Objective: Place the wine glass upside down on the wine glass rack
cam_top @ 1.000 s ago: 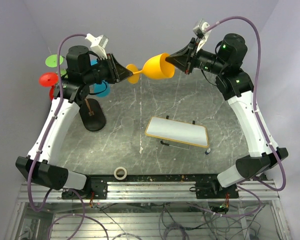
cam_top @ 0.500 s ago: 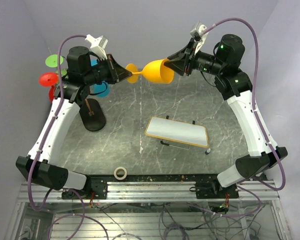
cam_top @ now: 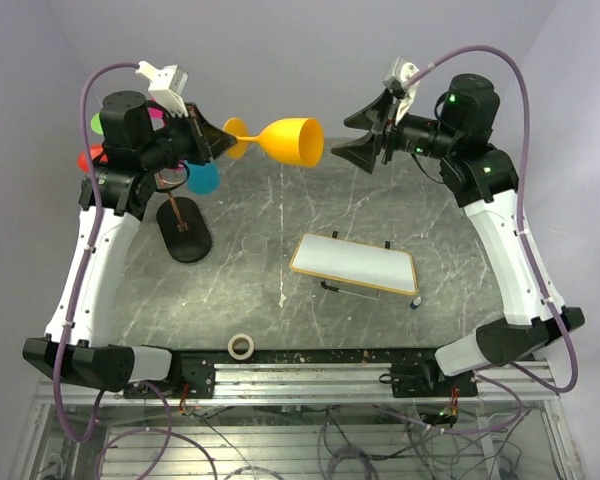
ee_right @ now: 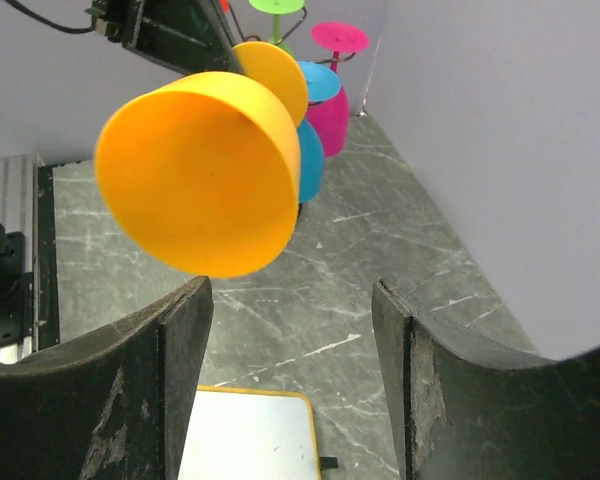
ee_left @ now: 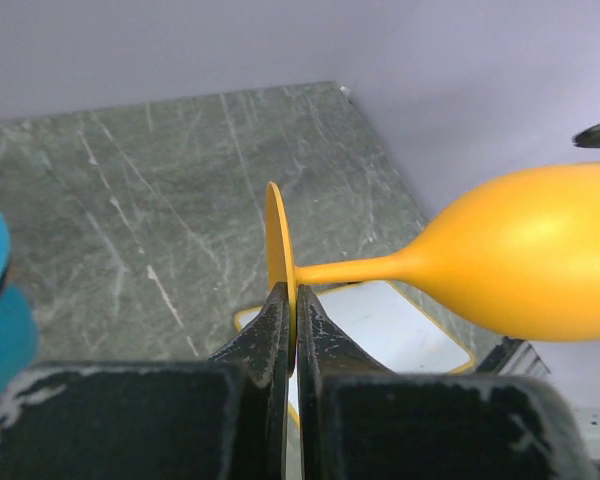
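- wine glass rack (cam_top: 187, 243) – far left of the table (cam_top: 280, 215), black oval base down on the grey marbled top, slim stem going up behind the left arm; the scroll top is mostly hidden in the top view.
- Coloured glasses hang on the rack: green glass (cam_top: 98, 122) and red glass (cam_top: 85, 158) at the far-left edge, pink glass (cam_top: 160, 115) behind the wrist, blue glass (cam_top: 202, 177) lowest and nearest the middle. In the right wrist view the pink and blue ones hang foot-up, bowl-down.
- left gripper (cam_top: 212, 143) – raised beside the rack top, pointing right, fingers pressed together on the thin round foot of the wine glass (cam_top: 292, 140). The left wrist view shows the foot disc edge-on, pinched between both pads (ee_left: 276, 330).
- The orange wine glass is in the air, lying roughly horizontal – foot to the left, stem level, open mouth facing right. It is just right of the rack, not on it and not upside down.
- white board (cam_top: 355, 264) with a yellow edge – flat on the table, mid-right, well below the glass.
- tape roll (cam_top: 242, 346) – at the near table edge, centre-left.
- right gripper (cam_top: 356, 132) – raised on the right, aimed left at the glass mouth, fingers spread wide, holding nothing, a clear gap to the rim.
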### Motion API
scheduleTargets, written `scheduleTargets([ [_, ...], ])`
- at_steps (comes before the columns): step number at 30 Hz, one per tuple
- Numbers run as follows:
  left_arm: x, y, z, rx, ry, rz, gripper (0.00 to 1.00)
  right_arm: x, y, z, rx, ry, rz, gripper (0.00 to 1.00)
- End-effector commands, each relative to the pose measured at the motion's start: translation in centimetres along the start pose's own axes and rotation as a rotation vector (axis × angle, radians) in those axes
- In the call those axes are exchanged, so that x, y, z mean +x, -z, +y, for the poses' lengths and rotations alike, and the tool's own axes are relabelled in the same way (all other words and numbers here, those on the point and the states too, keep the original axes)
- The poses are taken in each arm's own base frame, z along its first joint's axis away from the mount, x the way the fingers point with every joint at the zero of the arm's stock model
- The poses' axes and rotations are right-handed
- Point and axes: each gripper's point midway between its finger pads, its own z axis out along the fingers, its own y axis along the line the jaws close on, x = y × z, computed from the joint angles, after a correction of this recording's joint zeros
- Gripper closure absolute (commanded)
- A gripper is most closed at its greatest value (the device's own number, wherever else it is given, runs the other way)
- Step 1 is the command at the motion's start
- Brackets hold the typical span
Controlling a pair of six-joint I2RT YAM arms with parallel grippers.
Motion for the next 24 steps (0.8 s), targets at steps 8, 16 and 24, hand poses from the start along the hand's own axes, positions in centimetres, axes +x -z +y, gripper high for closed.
scheduleTargets([
  [8, -5.2, 7.1, 0.1, -0.187, -0.598, -0.081, 0.93, 0.4, 4.8, -0.6, 0.112, 0.072, 0.023, 0.3],
  [16, -6.3, 12.2, 1.5, -0.351, -1.024, 0.036, 0.93, 5.5, 6.6, -3.9, 0.281, 0.087, 0.154, 0.23],
  [24, -4.1, 15.6, 3.3, -0.391, -1.298, 0.262, 0.93, 12.7, 8.8, -5.2, 0.374, 0.001, 0.257, 0.16],
])
